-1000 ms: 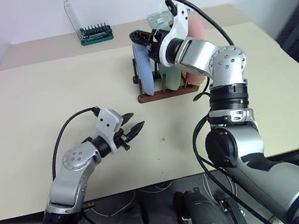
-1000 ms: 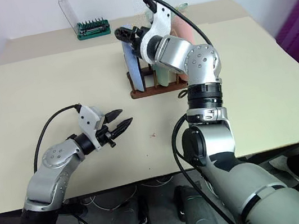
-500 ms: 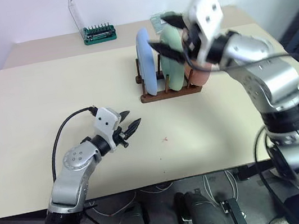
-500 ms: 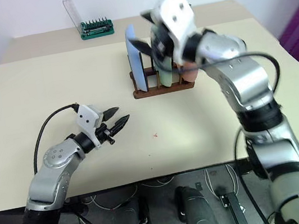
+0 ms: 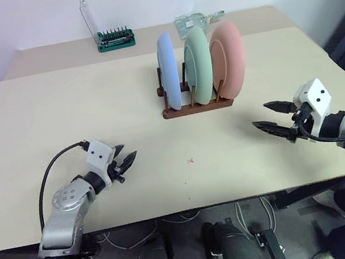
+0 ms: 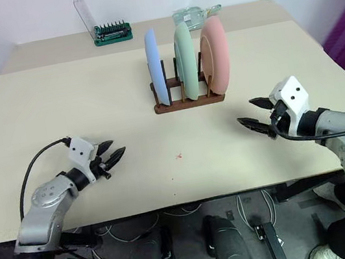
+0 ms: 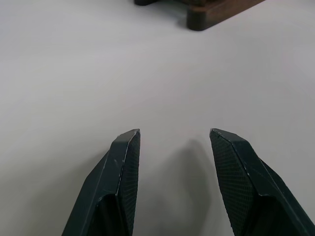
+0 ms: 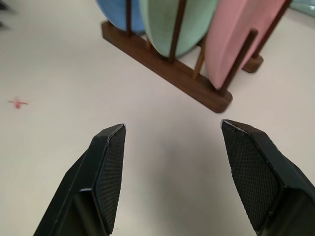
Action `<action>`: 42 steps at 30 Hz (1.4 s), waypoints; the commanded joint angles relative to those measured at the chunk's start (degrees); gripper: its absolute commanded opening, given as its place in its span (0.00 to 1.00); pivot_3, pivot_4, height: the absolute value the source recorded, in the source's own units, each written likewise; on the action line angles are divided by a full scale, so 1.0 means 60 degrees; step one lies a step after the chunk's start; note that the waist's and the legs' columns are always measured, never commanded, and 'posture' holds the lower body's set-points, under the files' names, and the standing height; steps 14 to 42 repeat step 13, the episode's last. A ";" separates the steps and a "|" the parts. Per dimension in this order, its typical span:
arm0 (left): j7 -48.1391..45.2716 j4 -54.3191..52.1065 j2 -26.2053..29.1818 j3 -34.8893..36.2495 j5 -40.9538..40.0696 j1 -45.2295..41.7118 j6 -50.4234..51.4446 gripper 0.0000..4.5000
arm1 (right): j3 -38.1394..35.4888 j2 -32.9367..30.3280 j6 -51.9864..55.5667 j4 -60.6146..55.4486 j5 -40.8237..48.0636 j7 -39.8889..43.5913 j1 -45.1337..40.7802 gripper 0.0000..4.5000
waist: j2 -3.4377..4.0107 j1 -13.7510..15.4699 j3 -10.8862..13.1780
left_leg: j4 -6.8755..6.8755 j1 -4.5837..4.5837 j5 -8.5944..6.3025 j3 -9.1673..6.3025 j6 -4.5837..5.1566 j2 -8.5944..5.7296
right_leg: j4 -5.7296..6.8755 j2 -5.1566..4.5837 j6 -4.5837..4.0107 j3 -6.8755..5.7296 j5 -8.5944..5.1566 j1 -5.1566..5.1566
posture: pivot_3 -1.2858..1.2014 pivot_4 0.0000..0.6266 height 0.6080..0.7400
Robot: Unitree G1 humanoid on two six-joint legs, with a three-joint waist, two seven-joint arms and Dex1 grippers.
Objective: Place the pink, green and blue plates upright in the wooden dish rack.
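The dark wooden dish rack (image 5: 196, 107) stands at the table's far middle with three plates upright between its pegs: the blue plate (image 5: 168, 71) on the left, the green plate (image 5: 199, 65) in the middle, the pink plate (image 5: 228, 60) on the right. My right gripper (image 5: 269, 116) hovers open and empty near the table's front right, well clear of the rack; its wrist view looks at the rack's rail (image 8: 167, 71). My left gripper (image 5: 125, 157) is low at the front left, open with nothing between its fingers.
A green screwdriver-bit set (image 5: 115, 39) with a clear upright lid sits at the back left. A clear plastic packet (image 5: 193, 18) lies behind the rack. A small red mark (image 5: 190, 161) is on the beige table (image 5: 58, 114) between the grippers.
My right arm has drawn back from the rack, swinging right and down to the front right. My left gripper has shifted left and a little lower. All three plates stay in the rack.
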 commanded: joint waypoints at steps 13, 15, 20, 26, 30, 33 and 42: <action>0.0344 -0.0862 0.0018 0.0343 0.0061 0.0376 -0.0134 0.51 | 0.0567 0.0624 -0.1140 0.1351 -0.0779 0.0089 -0.0733 0.69 | 0.0003 0.0032 -0.0001 | -0.0001 -0.0008 0.0002 0.0008 0.0003 -0.0004 | -0.0006 -0.0010 0.0009 0.0002 0.0006 0.0003 | 0.52 0.24 0.92; 0.0344 -0.0862 0.0018 0.0343 0.0061 0.0376 -0.0134 0.51 | 0.0567 0.0624 -0.1140 0.1351 -0.0779 0.0089 -0.0733 0.69 | 0.0003 0.0032 -0.0001 | -0.0001 -0.0008 0.0002 0.0008 0.0003 -0.0004 | -0.0006 -0.0010 0.0009 0.0002 0.0006 0.0003 | 0.52 0.24 0.92; 0.0344 -0.0862 0.0018 0.0343 0.0061 0.0376 -0.0134 0.51 | 0.0567 0.0624 -0.1140 0.1351 -0.0779 0.0089 -0.0733 0.69 | 0.0003 0.0032 -0.0001 | -0.0001 -0.0008 0.0002 0.0008 0.0003 -0.0004 | -0.0006 -0.0010 0.0009 0.0002 0.0006 0.0003 | 0.52 0.24 0.92; 0.0344 -0.0862 0.0018 0.0343 0.0061 0.0376 -0.0134 0.51 | 0.0567 0.0624 -0.1140 0.1351 -0.0779 0.0089 -0.0733 0.69 | 0.0003 0.0032 -0.0001 | -0.0001 -0.0008 0.0002 0.0008 0.0003 -0.0004 | -0.0006 -0.0010 0.0009 0.0002 0.0006 0.0003 | 0.52 0.24 0.92; 0.0344 -0.0862 0.0018 0.0343 0.0061 0.0376 -0.0134 0.51 | 0.0567 0.0624 -0.1140 0.1351 -0.0779 0.0089 -0.0733 0.69 | 0.0003 0.0032 -0.0001 | -0.0001 -0.0008 0.0002 0.0008 0.0003 -0.0004 | -0.0006 -0.0010 0.0009 0.0002 0.0006 0.0003 | 0.52 0.24 0.92; 0.0344 -0.0862 0.0018 0.0343 0.0061 0.0376 -0.0134 0.51 | 0.0567 0.0624 -0.1140 0.1351 -0.0779 0.0089 -0.0733 0.69 | 0.0003 0.0032 -0.0001 | -0.0001 -0.0008 0.0002 0.0008 0.0003 -0.0004 | -0.0006 -0.0010 0.0009 0.0002 0.0006 0.0003 | 0.52 0.24 0.92; 0.0344 -0.0862 0.0018 0.0343 0.0061 0.0376 -0.0134 0.51 | 0.0567 0.0624 -0.1140 0.1351 -0.0779 0.0089 -0.0733 0.69 | 0.0003 0.0032 -0.0001 | -0.0001 -0.0008 0.0002 0.0008 0.0003 -0.0004 | -0.0006 -0.0010 0.0009 0.0002 0.0006 0.0003 | 0.52 0.24 0.92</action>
